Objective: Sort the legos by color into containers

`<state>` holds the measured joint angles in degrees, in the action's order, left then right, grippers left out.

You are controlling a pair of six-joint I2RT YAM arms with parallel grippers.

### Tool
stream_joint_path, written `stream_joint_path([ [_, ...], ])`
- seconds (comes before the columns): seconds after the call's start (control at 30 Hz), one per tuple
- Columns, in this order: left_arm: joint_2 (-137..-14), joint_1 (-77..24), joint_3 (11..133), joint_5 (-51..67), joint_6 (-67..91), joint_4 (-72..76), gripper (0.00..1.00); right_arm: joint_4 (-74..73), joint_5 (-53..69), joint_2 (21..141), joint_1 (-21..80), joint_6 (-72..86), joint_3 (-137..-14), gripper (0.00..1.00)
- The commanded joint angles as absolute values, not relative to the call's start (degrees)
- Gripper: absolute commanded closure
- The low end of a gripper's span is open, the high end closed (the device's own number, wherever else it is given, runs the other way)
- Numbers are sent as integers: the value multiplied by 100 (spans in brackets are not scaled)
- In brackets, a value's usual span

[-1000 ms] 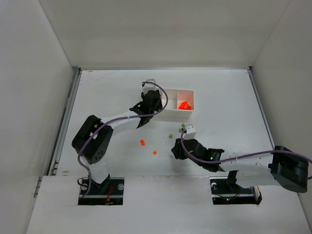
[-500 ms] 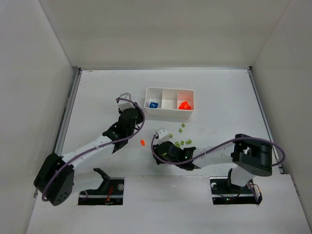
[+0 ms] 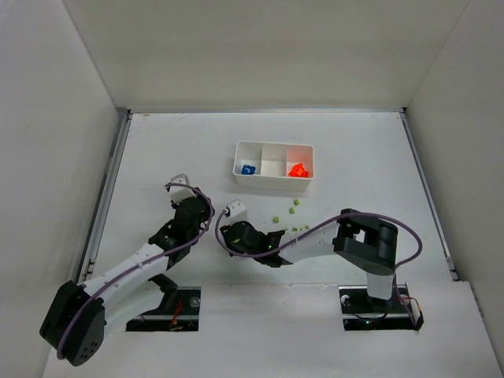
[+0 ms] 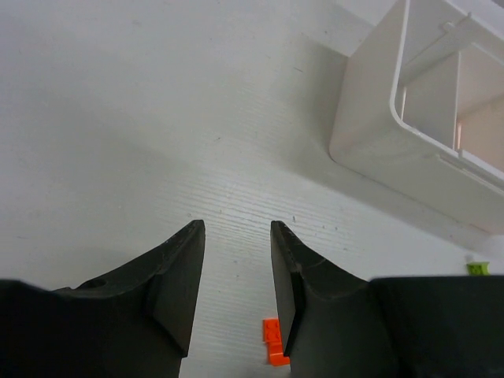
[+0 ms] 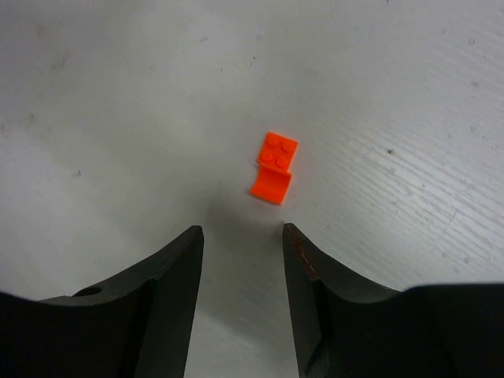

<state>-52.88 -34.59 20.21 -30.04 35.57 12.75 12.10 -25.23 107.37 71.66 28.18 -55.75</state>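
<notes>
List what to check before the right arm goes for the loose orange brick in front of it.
1. Right gripper open, nothing between its fingers: ok.
2. Orange brick lies alone on the table, just beyond them, slightly right of centre: ok.
3. Left gripper open and empty: ok.
4. Tray has orange pieces in its right compartment and blue ones in its left: ok.
5. Room between the two grippers, close together in the top view: cannot tell.
6. Green bricks sorted: not ok, several lie loose on the table.
</notes>
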Motion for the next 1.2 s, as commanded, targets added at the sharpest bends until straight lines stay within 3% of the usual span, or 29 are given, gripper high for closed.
stream_joint_path([
  [0.0,-4940,-3318,1855,-2936,3709,1257,64,1178,-2707,10986,7132,2795,-5915,51],
  [0.37,-4501,-3379,1451,-2505,3876,713,63,1108,-2865,11364,7088,3041,-6038,70],
  [0.47,-4281,-3423,1354,-2531,3981,467,63,897,-3032,11329,7036,3155,-6073,68],
  [0.57,-4122,-3441,1336,-2549,4043,290,63,756,-3164,11338,7035,3190,-6108,54],
  [0.73,-4262,-3476,1397,-2566,4096,378,63,642,-3182,11469,7035,3296,-6205,52],
  [1.0,-4386,-3581,1468,-2593,4096,387,63,800,-3173,11593,6974,3410,-6232,75],
  [1.17,-4412,-3748,1459,-2602,4157,308,61,852,-3260,10848,6965,3437,-5793,78],
])
